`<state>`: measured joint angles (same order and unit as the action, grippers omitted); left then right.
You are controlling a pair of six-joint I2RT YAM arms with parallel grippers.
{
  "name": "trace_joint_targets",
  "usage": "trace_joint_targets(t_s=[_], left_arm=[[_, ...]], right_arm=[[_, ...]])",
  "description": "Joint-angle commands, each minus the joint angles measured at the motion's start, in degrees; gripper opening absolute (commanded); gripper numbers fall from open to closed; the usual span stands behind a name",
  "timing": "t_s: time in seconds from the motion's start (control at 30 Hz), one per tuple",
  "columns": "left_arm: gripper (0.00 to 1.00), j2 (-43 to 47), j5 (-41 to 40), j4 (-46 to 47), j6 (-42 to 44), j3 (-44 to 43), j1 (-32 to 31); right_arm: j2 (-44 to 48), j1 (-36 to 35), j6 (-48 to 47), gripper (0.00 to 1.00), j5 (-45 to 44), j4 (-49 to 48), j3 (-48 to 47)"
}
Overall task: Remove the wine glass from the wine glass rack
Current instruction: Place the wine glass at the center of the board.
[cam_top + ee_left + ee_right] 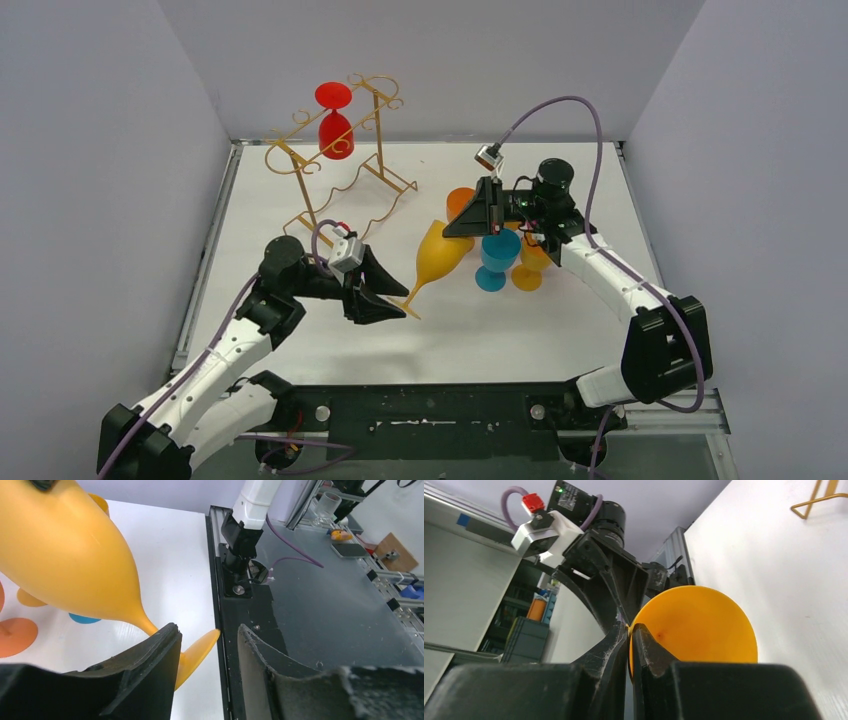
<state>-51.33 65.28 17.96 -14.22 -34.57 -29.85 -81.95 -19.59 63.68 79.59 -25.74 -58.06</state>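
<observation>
Left gripper (207, 629) loose around foot of yellow wine glass (65, 555)

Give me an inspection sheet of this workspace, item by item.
Surface: white tabletop, no spills seen.
Job's things: tall gold wire wine glass rack stands far left, and a red wine glass hangs upside down from its top hooks. A yellow wine glass is off the rack, tilted.
Clutter: blue wine glass, orange wine glass and second yellow glass are clustered by the right arm.
Grippers: left tool is open beside the tilted glass's foot. Right tool is shut on its rim.
Cables: purple cable loops over the right arm, clear of the rack.
Surroundings: grey walls on three sides.
</observation>
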Motion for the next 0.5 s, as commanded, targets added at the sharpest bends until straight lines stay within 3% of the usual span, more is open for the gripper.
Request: trace_joint_targets(t_s=[0.0,0.27,0.47], left_arm=[[0.46,1.72,-3.90,-6.23,5.54,-3.90,0.14],[0.63,1.63,-18.28,-15.53,8.80,-7.47,0.40],[0.75,4.29,-39.84,-18.79,5.80,-10.21,0.87]], right_arm=[[2.44,-0.40,-15.79,0.00,-2.96,17.58,-5.31],[2.96,-1.45,-31.90,0.00,-12.88,36.74,-8.67],[4.22,-8.84,-43.54,0.00,-36.67,48.57,-12.66]])
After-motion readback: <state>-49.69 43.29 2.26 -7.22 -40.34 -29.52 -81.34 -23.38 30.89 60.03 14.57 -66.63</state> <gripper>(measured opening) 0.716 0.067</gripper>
